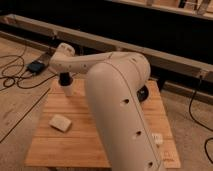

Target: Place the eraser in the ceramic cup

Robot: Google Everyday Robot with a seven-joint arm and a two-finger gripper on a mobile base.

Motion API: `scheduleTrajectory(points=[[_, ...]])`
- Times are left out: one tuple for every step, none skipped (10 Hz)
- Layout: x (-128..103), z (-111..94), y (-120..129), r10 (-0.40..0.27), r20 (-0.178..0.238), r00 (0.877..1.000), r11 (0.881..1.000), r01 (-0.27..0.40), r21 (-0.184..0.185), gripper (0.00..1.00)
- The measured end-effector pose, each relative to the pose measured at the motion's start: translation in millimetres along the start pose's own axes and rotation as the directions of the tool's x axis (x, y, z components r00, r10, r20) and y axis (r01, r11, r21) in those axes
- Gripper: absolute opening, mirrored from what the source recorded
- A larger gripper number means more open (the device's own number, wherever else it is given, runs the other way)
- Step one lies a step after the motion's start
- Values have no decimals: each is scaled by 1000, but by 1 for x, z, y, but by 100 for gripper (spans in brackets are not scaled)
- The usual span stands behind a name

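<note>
White cup [67,89] stands upper left on the wooden surface [75,145], gripper [65,80] directly above it, fingers and eraser hidden, so a slightly off-centre release could drop the eraser outside.

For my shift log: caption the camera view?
End effector over white cup at wooden table's far-left corner; beige block nearer.

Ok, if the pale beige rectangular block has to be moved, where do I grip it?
Probably take the pale beige rectangular block across its narrower width, coming straight down: it lies flat and low on the wooden table, with its sides unobstructed. The gripper hangs at the table's far-left corner, above the white ceramic cup.
</note>
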Motion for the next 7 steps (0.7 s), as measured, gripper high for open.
scheduleTrajectory(points=[[0,-1,0,-2,0,1000,1000,2,0,80],[-1,-1,0,-4,1,1000,1000,4,0,80],[-1,-2,0,-7,2,1000,1000,7,0,80],[-1,-4,1,-17,-3,1000,1000,17,-5,80],[-1,-4,1,-18,-3,1000,1000,18,-5,80],[-1,-4,2,-18,-3,1000,1000,18,-6,80],[-1,-4,2,-18,-3,1000,1000,18,-6,80]])
